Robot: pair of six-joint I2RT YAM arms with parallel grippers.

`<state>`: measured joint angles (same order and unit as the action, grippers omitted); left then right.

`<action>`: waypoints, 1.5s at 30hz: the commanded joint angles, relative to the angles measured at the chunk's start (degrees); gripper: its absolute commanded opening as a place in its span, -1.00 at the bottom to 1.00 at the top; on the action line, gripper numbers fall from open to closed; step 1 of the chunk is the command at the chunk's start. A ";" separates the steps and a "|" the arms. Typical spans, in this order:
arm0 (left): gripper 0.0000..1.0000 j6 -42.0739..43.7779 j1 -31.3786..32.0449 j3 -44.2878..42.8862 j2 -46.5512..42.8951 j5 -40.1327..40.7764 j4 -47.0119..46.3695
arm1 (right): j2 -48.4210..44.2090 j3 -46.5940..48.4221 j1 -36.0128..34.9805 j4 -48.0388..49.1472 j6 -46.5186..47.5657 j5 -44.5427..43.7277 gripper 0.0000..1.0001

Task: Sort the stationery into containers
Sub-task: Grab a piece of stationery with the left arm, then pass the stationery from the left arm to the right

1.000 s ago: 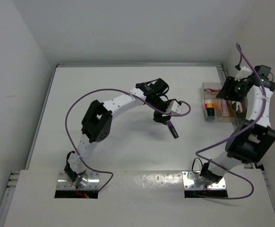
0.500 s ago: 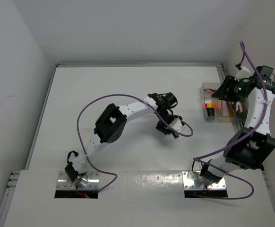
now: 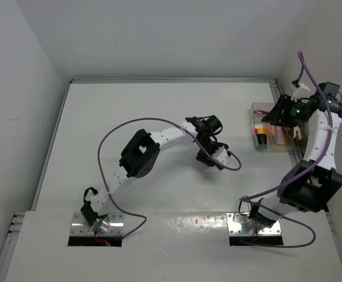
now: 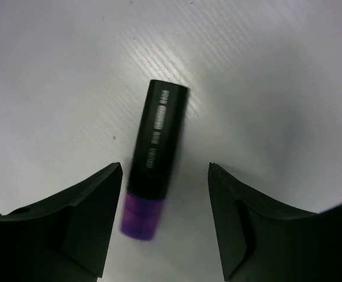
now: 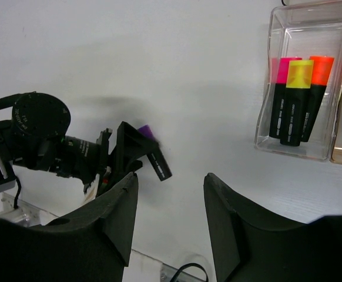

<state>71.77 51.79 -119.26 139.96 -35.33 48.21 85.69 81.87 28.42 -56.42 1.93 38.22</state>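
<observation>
**Purple-capped highlighter lies between wide fingers**

In the left wrist view, the purple-capped highlighter lies flat on the white table at the centre of the frame, its cap toward the bottom edge. The left gripper stands wide, with one finger on each side of it. The cap sits just beside the lower-left finger, and I cannot tell whether they touch.

In the right wrist view, the right gripper is parted and empty at the bottom of the frame. At upper right, a clear tray holds three highlighters side by side, capped pink, yellow and orange.
</observation>
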 commanded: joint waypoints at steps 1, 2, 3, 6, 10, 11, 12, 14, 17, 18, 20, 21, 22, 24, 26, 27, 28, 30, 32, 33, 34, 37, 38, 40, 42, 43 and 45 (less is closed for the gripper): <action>0.32 1.36 0.68 -2.29 2.07 -0.53 -0.30 | -1.75 0.75 0.49 -0.44 1.05 1.86 -0.03; 0.30 1.53 0.68 -2.55 2.33 -0.44 -0.31 | -1.75 0.84 0.49 -0.44 1.05 1.86 -0.03; 0.28 1.53 0.77 -2.55 2.51 -0.18 -0.48 | -1.75 0.93 0.58 -0.53 1.14 1.86 -0.03; 0.14 1.45 0.59 -2.99 3.30 0.52 -0.66 | -1.67 1.19 0.84 -1.05 1.32 2.04 -0.05; -0.27 0.92 0.59 -2.91 3.30 1.67 0.04 | -1.93 1.19 0.93 -1.50 2.11 2.91 -0.09; -0.39 0.74 0.68 -2.91 3.13 2.02 0.22 | -1.93 1.10 0.93 -1.67 2.37 3.26 -0.09; -0.62 0.66 0.59 -2.38 2.69 2.37 0.74 | -2.45 0.49 0.93 -1.24 2.29 3.70 -0.09; -0.74 -1.36 0.59 -1.33 1.46 3.86 0.14 | -2.98 -0.21 0.93 -0.88 2.20 5.37 -0.09; -0.84 -7.85 -0.98 4.89 -7.05 3.61 -8.77 | -5.00 -3.36 0.93 -0.62 1.67 8.62 -0.07; -0.88 -13.70 -1.69 10.22 -9.77 3.26 -12.22 | -5.62 -4.42 1.02 0.17 0.89 9.59 -0.06; -0.96 -21.89 -4.23 15.00 -17.30 2.81 -22.82 | -7.20 -8.01 0.50 4.64 -4.70 12.65 -0.04; -1.00 -30.20 -4.24 18.50 -19.62 2.81 -25.76 | -8.33 -8.65 -0.12 5.44 -5.96 13.37 -0.04; -1.00 -34.55 -7.81 19.84 -23.29 -0.06 -28.23 | -8.61 -9.00 -1.08 7.19 -6.85 13.81 -0.04; -1.00 -45.51 -11.25 22.22 -26.04 -4.97 -33.25 | -10.44 -9.35 -3.63 10.35 -10.97 15.04 -0.03; -1.00 -52.14 -13.02 24.24 -29.47 -7.54 -37.63 | -12.20 -11.19 -5.39 19.38 -18.06 16.53 -0.02; -1.00 -57.65 -14.25 26.86 -30.79 -9.82 -39.57 | -14.04 -11.98 -5.66 23.08 -21.41 16.89 0.00; -1.00 -59.97 -14.78 27.93 -32.89 -10.37 -42.12 | -14.67 -13.04 -6.71 29.81 -26.75 17.06 0.04; -1.00 -63.23 -15.31 28.64 -34.05 -11.94 -42.58 | -15.11 -12.61 -8.12 34.52 -31.09 18.11 0.09; -1.00 -67.35 -16.01 28.82 -35.46 -13.70 -43.89 | -14.24 -10.68 -11.19 37.17 -34.01 18.65 0.10; -1.00 -69.98 -16.45 29.69 -36.33 -15.02 -45.90 | -13.71 -9.63 -12.33 37.44 -34.10 18.74 0.10; -1.00 -73.84 -16.98 30.31 -36.69 -16.16 -51.92 | -13.53 -9.62 -14.60 37.87 -34.19 18.65 0.09; -1.00 -93.07 -19.27 34.77 -37.30 -22.84 -71.99 | -13.71 -11.19 -18.83 43.13 -36.99 18.82 0.07; -1.00 -105.65 -19.88 36.19 -37.22 -25.29 -78.46 | -13.88 -11.64 -19.98 45.50 -38.31 18.82 0.06; -1.00 -122.37 -20.41 39.35 -36.60 -26.01 -96.49 | -13.54 -12.52 -22.70 51.75 -42.26 19.00 0.07; -1.00 -127.47 -21.03 40.33 -36.86 -24.18 -100.49 | -12.66 -10.43 -24.98 51.95 -43.68 18.30 0.15; -1.00 -127.58 -21.12 40.34 -37.30 -23.30 -99.11 | -11.70 -9.19 -25.69 50.29 -42.99 17.34 0.18; -1.00 -126.53 -21.64 39.99 -38.44 -22.24 -96.47 | -10.90 -5.60 -27.62 43.61 -39.92 12.79 0.24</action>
<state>-42.78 30.96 -78.67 104.25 -56.62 -37.06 73.30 71.18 3.01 -12.05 -37.76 55.13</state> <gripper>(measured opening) 0.348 0.608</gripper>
